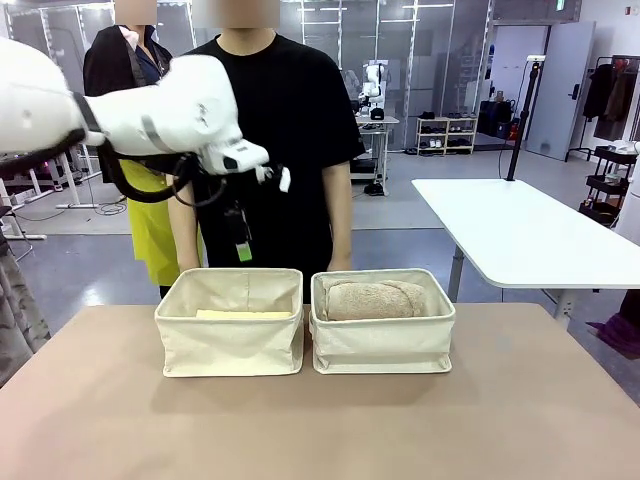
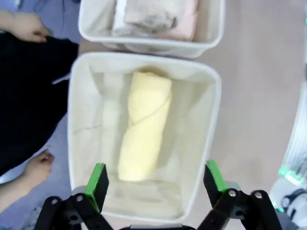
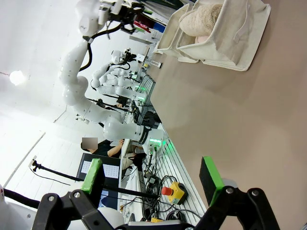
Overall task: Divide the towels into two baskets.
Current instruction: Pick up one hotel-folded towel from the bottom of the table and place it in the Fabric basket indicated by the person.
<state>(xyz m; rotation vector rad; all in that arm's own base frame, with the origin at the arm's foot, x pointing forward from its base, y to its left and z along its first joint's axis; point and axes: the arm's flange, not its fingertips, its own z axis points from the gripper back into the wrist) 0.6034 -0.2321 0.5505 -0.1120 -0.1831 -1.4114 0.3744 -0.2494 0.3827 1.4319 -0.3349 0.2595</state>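
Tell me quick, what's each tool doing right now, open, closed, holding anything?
Left tool: open, holding nothing, above the basket with the pale yellow towel.
Right tool: open, holding nothing, over the bare table.

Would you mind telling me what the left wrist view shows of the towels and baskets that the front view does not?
Left wrist view alone: the whole pale yellow towel lying along the nearer basket, below the open left gripper, and a pinkish cream towel beside the tan one in the other basket. Front view alone: the baskets' outer walls, side by side on the table. Both: the two baskets and the tan towel.
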